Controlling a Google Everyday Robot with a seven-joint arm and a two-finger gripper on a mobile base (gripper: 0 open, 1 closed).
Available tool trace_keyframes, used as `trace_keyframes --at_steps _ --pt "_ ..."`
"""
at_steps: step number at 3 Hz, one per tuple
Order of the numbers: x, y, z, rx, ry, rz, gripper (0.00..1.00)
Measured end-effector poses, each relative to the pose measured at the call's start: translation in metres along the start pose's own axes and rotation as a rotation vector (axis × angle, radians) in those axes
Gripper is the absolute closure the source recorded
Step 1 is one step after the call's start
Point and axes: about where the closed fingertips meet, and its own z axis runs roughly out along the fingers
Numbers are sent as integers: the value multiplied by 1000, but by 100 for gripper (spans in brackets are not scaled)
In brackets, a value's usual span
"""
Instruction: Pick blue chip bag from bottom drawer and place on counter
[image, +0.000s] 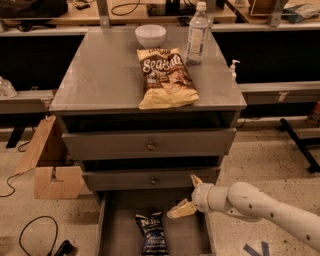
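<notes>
Two chip bags (151, 235) (166, 77), three drawers (150, 145) (150, 179), one bowl (150, 35), one bottle (197, 35); claw (182, 197) over bottom drawer (117, 235).

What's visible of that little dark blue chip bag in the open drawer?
The small dark navy crinkly chip bag, white lettering on front, lies flat and lengthwise on the floor of the pulled-out grey metal bottom drawer, near its middle. Only the floor touches it. The cream two-finger gripper hangs open above and beside it, apart.
</notes>
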Motion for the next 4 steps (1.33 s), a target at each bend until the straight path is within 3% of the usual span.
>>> trace_keyframes --at_steps 1,3,4 --pt "38 10 18 -31 34 26 0" --pt "50 11 36 -22 56 26 0" --pt "90 14 86 -8 118 17 0"
